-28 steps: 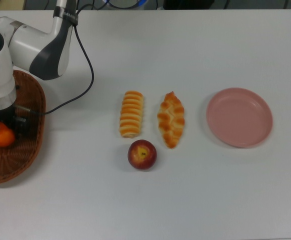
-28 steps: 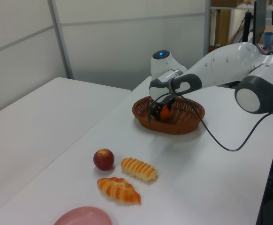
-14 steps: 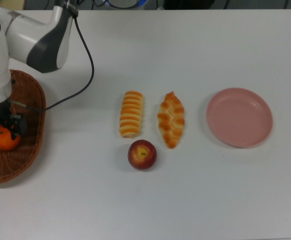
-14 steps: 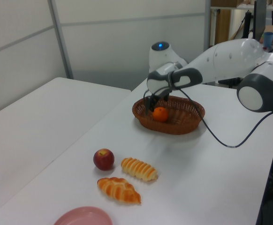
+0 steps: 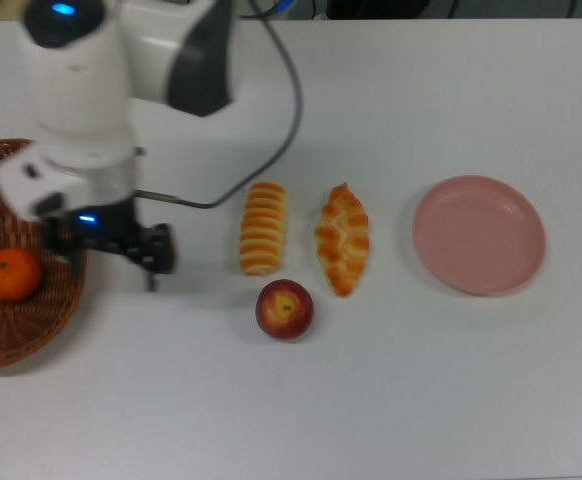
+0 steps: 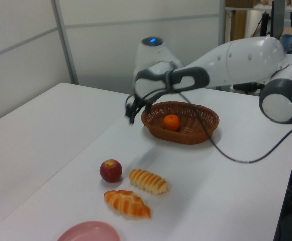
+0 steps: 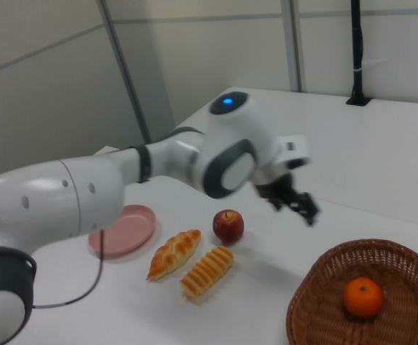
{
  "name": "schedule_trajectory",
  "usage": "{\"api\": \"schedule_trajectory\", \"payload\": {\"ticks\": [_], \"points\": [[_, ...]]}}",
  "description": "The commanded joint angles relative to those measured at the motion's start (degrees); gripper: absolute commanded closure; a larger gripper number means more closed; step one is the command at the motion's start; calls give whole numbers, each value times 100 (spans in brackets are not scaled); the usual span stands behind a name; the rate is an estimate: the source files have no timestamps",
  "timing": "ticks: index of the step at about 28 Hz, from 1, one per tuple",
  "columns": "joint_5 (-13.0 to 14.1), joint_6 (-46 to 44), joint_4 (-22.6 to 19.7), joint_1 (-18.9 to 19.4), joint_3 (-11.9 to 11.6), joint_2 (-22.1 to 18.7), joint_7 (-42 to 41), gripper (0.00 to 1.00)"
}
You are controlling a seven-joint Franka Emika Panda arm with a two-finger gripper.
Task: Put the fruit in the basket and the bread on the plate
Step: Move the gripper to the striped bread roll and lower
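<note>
The orange mandarin (image 5: 11, 275) (image 6: 171, 122) (image 7: 363, 297) lies alone in the brown wicker basket (image 5: 6, 350) (image 6: 191, 136) (image 7: 313, 295) at the top view's left edge. My gripper (image 5: 114, 262) (image 6: 132, 109) (image 7: 295, 203) hangs open and empty above the table, just past the basket's rim on the top view's right. The red-yellow apple (image 5: 284, 309) (image 6: 111, 170) (image 7: 228, 226) sits on the table. Behind it lie the ridged roll (image 5: 263, 227) (image 6: 148, 181) (image 7: 207, 271) and the braided pastry (image 5: 343, 238) (image 6: 127, 203) (image 7: 174, 253) side by side. The pink plate (image 5: 479, 234) (image 6: 90, 232) (image 7: 126, 226) is bare.
A black cable (image 5: 286, 110) (image 6: 236, 158) trails from the arm across the white table. In the left view, a second white table (image 6: 30, 130) stands alongside, with a narrow gap between the two. Wall panels stand behind.
The gripper has let go of the mandarin, risen out of the basket and swung toward the top view's right, nearer the apple. The mandarin stays in the basket.
</note>
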Motion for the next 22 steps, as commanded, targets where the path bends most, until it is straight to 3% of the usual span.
{"api": "schedule_trajectory", "payload": {"ticks": [1,12,22], "points": [[3,-716,-252,550,-55,-139,77,0],[-190,-1781,-366,1192,-46,-69,77,0],[-524,-1835,-647,1553,-46,256,86,0]]}}
